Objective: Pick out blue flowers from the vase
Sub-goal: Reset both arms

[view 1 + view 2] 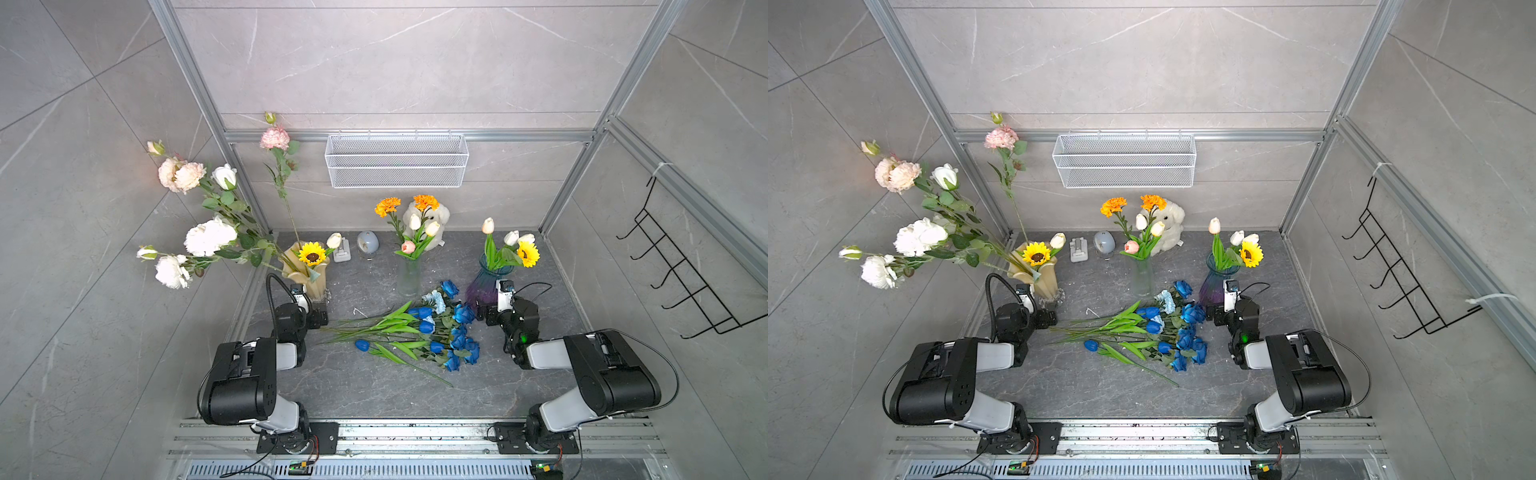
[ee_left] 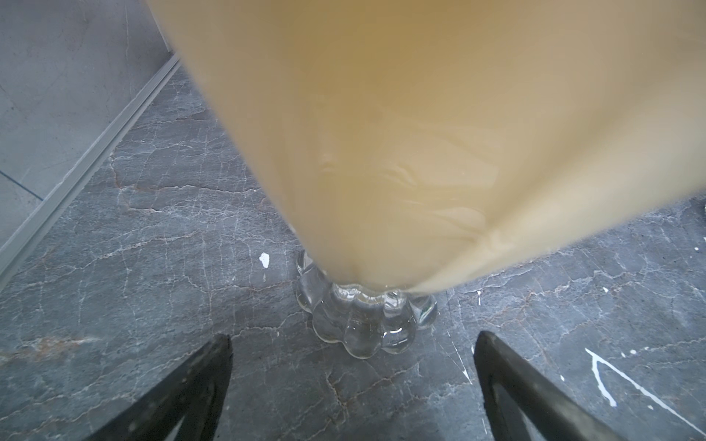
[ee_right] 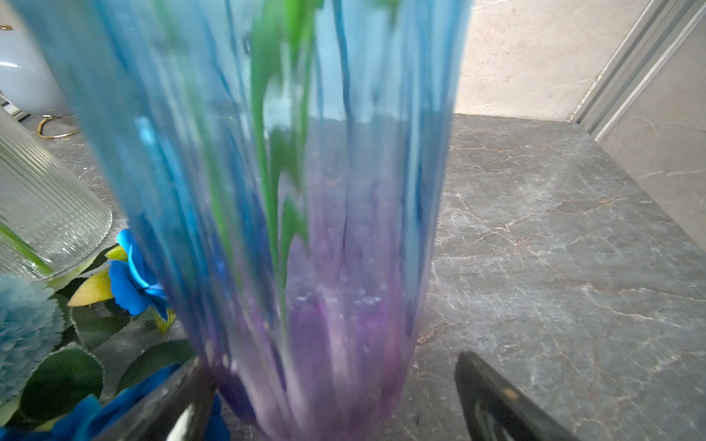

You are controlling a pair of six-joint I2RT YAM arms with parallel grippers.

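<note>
The blue flowers [image 1: 432, 328] [image 1: 1163, 328] lie in a heap on the dark table between the arms, stems pointing left. A deep blue rose [image 3: 130, 275] and a pale blue carnation [image 3: 23, 324] show in the right wrist view. My left gripper [image 2: 353, 336] [image 1: 319, 315] stands open in front of the clear foot of the cream vase [image 2: 382, 152] [image 1: 305, 276], with nothing between its fingers. My right gripper [image 3: 331, 362] [image 1: 484, 311] is open, and the base of the blue-and-purple glass vase [image 3: 286, 229] [image 1: 484, 286] stands between its fingers. A clear ribbed vase [image 1: 409, 278] stands at the middle back.
Tall white and pink blooms [image 1: 208, 237] lean far left out of the cream vase. A plush toy [image 1: 432, 220], an egg-shaped ornament [image 1: 368, 243] and a small white object [image 1: 341, 253] line the back. A wire basket [image 1: 397, 160] hangs on the back wall, a black hook rack [image 1: 681, 266] on the right.
</note>
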